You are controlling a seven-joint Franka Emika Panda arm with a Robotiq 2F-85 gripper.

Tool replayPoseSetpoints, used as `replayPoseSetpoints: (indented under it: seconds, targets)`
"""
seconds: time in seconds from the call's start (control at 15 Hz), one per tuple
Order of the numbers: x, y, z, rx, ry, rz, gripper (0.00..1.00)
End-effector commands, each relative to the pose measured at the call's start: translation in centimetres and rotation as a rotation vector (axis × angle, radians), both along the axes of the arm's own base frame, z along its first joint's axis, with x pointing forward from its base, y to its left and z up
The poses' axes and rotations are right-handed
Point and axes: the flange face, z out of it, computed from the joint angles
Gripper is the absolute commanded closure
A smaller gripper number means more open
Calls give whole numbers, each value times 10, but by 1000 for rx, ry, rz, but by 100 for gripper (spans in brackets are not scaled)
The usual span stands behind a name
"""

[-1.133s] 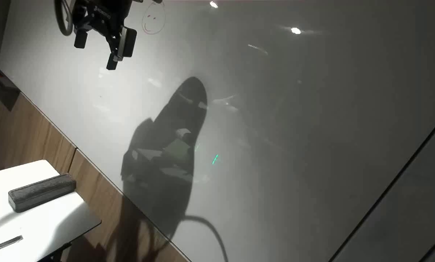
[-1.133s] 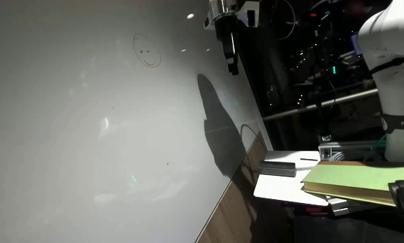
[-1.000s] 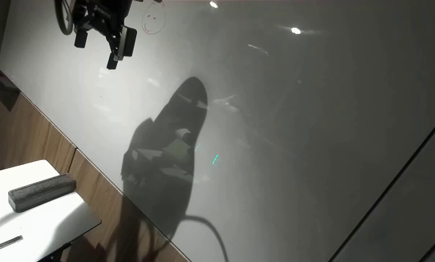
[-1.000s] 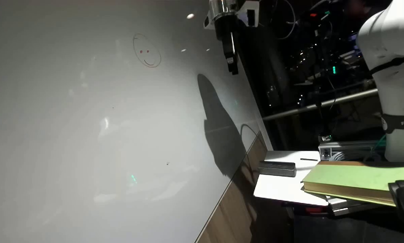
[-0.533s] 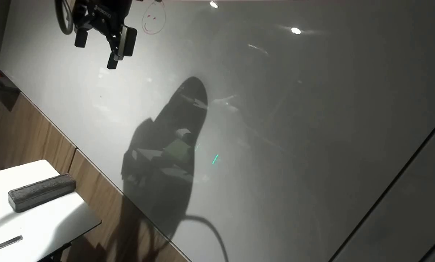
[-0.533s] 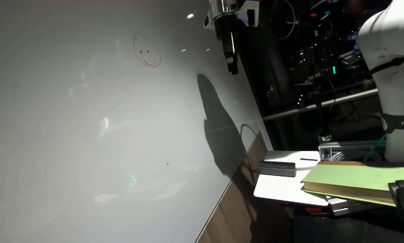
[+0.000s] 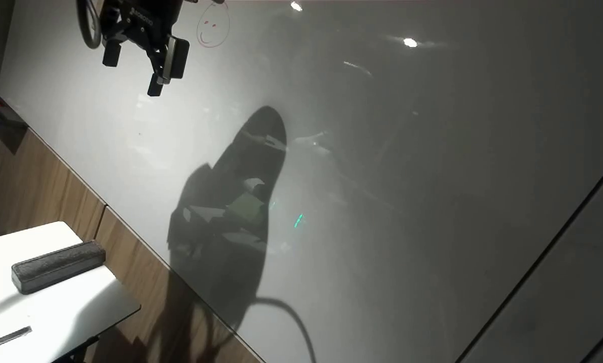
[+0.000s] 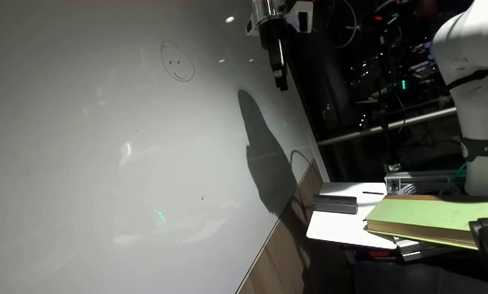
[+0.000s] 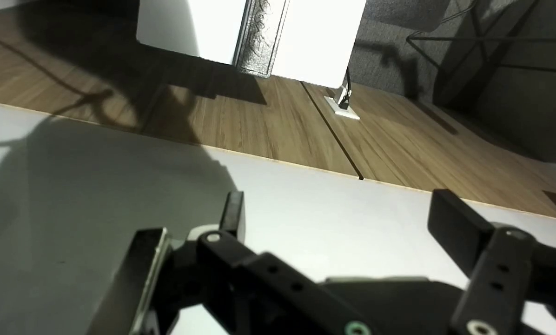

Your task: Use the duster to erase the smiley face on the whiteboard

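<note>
The duster [image 7: 59,267] is a dark elongated block lying on the small white tabletop; it also shows in an exterior view [image 8: 335,204] and at the top of the wrist view [image 9: 263,35]. The whiteboard [image 7: 382,201] is a large glossy grey panel, also in an exterior view [image 8: 105,171]. The smiley face [image 8: 178,61] is drawn in thin red lines high on it, and shows in an exterior view [image 7: 213,25] beside the gripper. My gripper [image 7: 133,70] is open and empty, above and away from the duster; its fingers are spread wide in the wrist view [image 9: 343,221].
The white tabletop [image 8: 338,228] stands beside the wood panel [image 7: 145,257] below the board. A green book [image 8: 435,212] lies at its side. A dark wall-mounted piece [image 7: 4,113] with a red item is at the board's lower edge. The arm's shadow falls on the board.
</note>
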Motion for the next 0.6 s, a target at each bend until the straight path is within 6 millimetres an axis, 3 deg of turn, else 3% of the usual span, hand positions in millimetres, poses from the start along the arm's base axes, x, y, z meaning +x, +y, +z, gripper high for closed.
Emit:
replayPoseSetpoints:
  seconds: [0.0, 0.27, 0.53]
  targets:
    - [1, 7, -15, 10, -33, 0, 0]
    - [-5, 6, -50, -11, -120, -35, 0]
    - [-13, -4, -107, -47, -93, -89, 0]
